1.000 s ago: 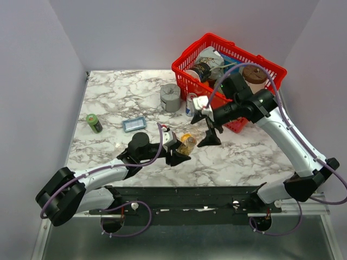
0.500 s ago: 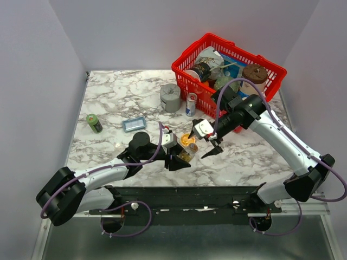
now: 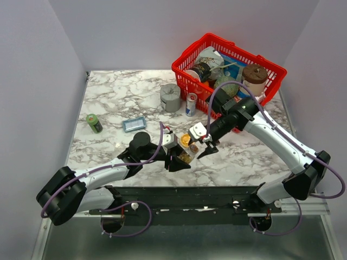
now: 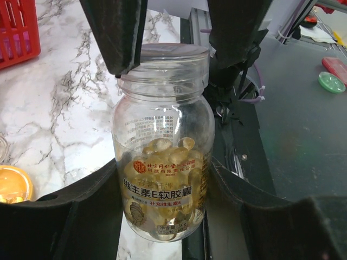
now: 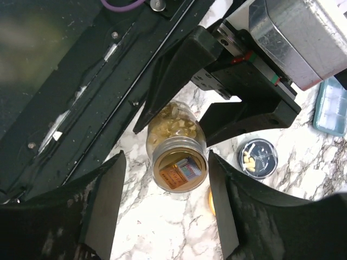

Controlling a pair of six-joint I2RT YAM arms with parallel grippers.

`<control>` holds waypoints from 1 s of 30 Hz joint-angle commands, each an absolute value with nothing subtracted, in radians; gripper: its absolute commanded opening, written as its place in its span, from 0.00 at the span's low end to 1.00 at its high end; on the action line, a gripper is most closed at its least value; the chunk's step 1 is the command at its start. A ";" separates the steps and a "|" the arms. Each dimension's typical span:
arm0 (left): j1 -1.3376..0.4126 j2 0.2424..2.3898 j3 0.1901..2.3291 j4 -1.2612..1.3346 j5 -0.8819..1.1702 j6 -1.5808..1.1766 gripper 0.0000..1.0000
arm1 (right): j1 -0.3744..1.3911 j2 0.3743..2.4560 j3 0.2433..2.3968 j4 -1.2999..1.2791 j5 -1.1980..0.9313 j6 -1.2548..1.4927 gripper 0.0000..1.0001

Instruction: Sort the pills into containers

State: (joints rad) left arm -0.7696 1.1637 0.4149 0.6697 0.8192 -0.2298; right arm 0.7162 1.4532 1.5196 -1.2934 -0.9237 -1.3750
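Note:
My left gripper point(image 3: 182, 158) point(image 4: 165, 181) is shut on a clear bottle point(image 4: 162, 162) point(image 3: 188, 156) of yellowish softgel pills, gripping its lower body. The bottle's silvery cap point(image 5: 180, 165) points at my right gripper point(image 3: 205, 147) point(image 5: 167, 160). That gripper is open, its fingers on either side of the cap with a gap on both sides. The translucent orange dish point(image 4: 12, 184) point(image 3: 186, 140) sits on the marble beside the bottle. The silvery dish point(image 5: 258, 158) with a dark inside holds a few pale pills. In the top view it is hidden.
A red wire basket point(image 3: 217, 38) full of jars stands at the back right. In front of it are a grey squat cylinder point(image 3: 170, 97) and a small can point(image 3: 191, 104). A light blue box point(image 3: 134, 124) and a green bottle point(image 3: 94, 123) lie to the left.
My right arm has swung from beside the basket down and left to the bottle's cap, and its jaws have narrowed. The left gripper has kept hold of the bottle.

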 commanded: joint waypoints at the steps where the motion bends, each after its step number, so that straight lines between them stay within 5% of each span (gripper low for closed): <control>1: -0.767 1.155 0.442 0.698 0.845 -0.229 0.00 | 0.727 1.473 1.516 -1.263 -0.907 -1.329 0.64; 10: -0.770 1.065 0.423 0.692 0.654 -0.189 0.00 | 0.730 1.502 1.543 -1.195 -0.858 -1.038 0.39; 19: -0.824 1.006 0.491 0.542 0.437 -0.039 0.00 | 0.730 1.618 1.612 -1.151 -0.805 -0.531 0.34; 30: -0.839 1.028 0.506 0.518 0.269 -0.107 0.00 | 0.739 1.606 1.493 -0.954 -0.626 -0.264 0.36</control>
State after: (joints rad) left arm -0.8337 1.0435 0.4332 0.3504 0.3798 -0.0822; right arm 0.7143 1.6028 1.5524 -1.0306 -0.6891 -0.4210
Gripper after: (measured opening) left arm 0.606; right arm 0.493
